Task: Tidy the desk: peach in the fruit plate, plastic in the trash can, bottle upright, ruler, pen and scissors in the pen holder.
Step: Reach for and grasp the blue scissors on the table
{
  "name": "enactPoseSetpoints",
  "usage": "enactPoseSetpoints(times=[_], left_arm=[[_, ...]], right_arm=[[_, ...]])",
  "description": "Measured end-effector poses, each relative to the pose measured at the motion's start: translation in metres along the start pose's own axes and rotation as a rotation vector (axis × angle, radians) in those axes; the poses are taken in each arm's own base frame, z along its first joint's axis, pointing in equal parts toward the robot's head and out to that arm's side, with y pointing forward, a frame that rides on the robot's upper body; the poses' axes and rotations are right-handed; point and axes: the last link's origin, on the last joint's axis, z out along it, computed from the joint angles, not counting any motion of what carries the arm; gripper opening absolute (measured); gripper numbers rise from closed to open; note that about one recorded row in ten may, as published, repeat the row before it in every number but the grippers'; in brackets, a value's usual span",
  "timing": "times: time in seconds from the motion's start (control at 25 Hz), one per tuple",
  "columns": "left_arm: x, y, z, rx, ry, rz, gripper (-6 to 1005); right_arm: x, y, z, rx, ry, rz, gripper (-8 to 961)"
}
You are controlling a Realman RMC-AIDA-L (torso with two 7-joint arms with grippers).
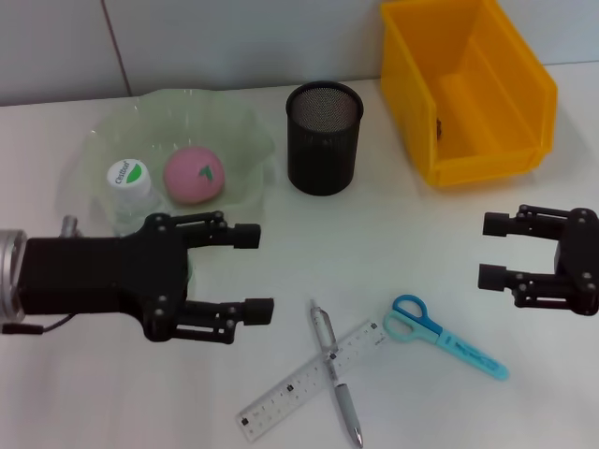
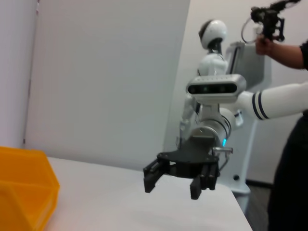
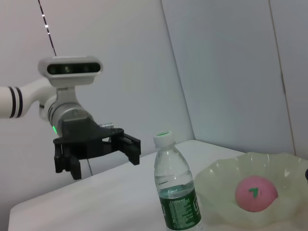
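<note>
- currently, pen holder (image 1: 324,138): upright on desk (image 1: 421,234), taken as landmark.
- peach (image 1: 194,174): in fruit plate (image 1: 234,131), left of holder.
- bottle (image 1: 128,187): upright, beside peach.
- trash can (image 1: 465,89): right of holder.
- pen (image 1: 335,371), ruler (image 1: 314,379), crossed; scissors (image 1: 447,336): on desk nearer than holder.
- left gripper (image 1: 252,274): wide, empty.
- right gripper (image 1: 492,250): wide, empty.

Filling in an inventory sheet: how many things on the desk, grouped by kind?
Stationery: 3, ruler, pen, scissors
Containers: 3, fruit plate, pen holder, trash can
Fruit: 1, peach
Bottles: 1, bottle
Total: 8
</note>
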Motion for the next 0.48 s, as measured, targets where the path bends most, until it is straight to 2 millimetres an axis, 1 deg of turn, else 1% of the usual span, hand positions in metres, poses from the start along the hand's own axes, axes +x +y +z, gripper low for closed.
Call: enactPoseSetpoints(times=[0.16,0.28,0.4,0.48], left_arm=[[0.011,-0.002,0.003,-0.018,-0.038,0.025,821],[0.011,-0.002,0.003,-0.018,-0.04,0.03,821],[0.009,-0.001,0.003,-0.016,-0.04,0.031,821],[0.009,-0.001,0.003,-0.016,-0.04,0.031,821]], right_arm=[[-0.003,-0.002,-0.001,-0.004,0.005,-0.002,741],[-0.008,-0.003,-0.002,-0.018,0.037,0.003,741],[-0.02,-0.003,0.003,-0.057,0.116,0.016,741],[-0.032,-0.001,0.011,-0.09,0.181,0.024,741]])
